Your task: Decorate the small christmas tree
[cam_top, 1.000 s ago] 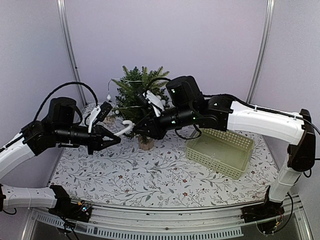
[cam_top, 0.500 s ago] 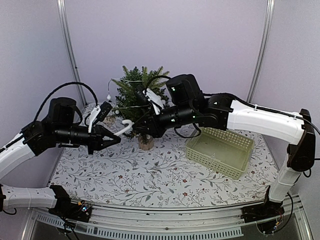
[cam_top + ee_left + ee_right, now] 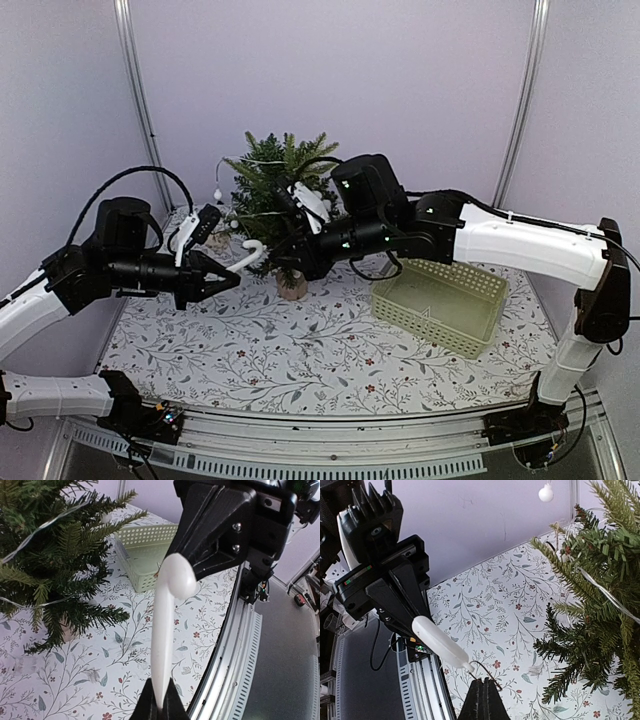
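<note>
L pincer [image 3: 160,707] clamped on white cane ornament [image 3: 164,630]; R pincer [image 3: 483,685] shut, appar. on its hanging loop [image 3: 482,667]. Both just near of small christmas tree [image 3: 272,195], far-centre tabletop [image 3: 300,350]. Step: loop handover. Next, likely: L lets go, R hooks loop over a branch.

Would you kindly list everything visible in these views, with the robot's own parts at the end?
small christmas tree: one, dark green on a tan base, back centre of the table.
light string: one, white wire with small white bulbs, draped over the tree.
white cane ornament: one, white, held in the air in front of the tree.
basket: one, pale green, empty, right of the tree.
tablecloth: one, white with a leaf print, covering the table.
left arm: one, black and white, jaws shut on the ornament's straight end.
right arm: one, black and white, jaws shut on the ornament's thin loop.
</note>
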`<state>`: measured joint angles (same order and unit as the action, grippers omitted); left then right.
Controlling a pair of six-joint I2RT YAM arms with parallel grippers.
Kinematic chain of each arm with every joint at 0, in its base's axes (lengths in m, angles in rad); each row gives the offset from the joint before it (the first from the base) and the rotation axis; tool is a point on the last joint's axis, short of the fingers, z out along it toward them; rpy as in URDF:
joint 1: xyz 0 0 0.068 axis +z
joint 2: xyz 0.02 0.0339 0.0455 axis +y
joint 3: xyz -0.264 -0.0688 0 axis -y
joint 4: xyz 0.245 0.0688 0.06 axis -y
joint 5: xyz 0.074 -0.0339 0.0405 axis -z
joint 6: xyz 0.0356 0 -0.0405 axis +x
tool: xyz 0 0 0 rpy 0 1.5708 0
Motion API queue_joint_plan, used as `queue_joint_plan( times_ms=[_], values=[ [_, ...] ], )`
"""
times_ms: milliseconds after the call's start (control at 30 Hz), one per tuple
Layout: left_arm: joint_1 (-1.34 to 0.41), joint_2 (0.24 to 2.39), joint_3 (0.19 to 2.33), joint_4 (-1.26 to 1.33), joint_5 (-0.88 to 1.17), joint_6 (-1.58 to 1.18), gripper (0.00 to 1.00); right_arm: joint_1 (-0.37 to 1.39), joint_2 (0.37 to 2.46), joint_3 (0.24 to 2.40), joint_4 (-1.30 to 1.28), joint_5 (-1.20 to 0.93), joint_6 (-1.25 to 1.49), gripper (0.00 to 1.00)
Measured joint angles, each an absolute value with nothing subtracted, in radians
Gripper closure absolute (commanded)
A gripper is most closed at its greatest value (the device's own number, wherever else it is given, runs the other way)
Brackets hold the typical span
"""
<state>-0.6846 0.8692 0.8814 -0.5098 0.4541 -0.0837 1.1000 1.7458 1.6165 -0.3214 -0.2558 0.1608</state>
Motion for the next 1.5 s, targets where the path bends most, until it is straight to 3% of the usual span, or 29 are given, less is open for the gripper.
queue_joint_plan(
  times_ms=[1500],
  values=[
    [-0.661,0.946,0.883,-0.527,0.358,-0.060,1.00,1.039,1.709,1.565,-0.306,-0.223,0.198,1.00]
  ],
)
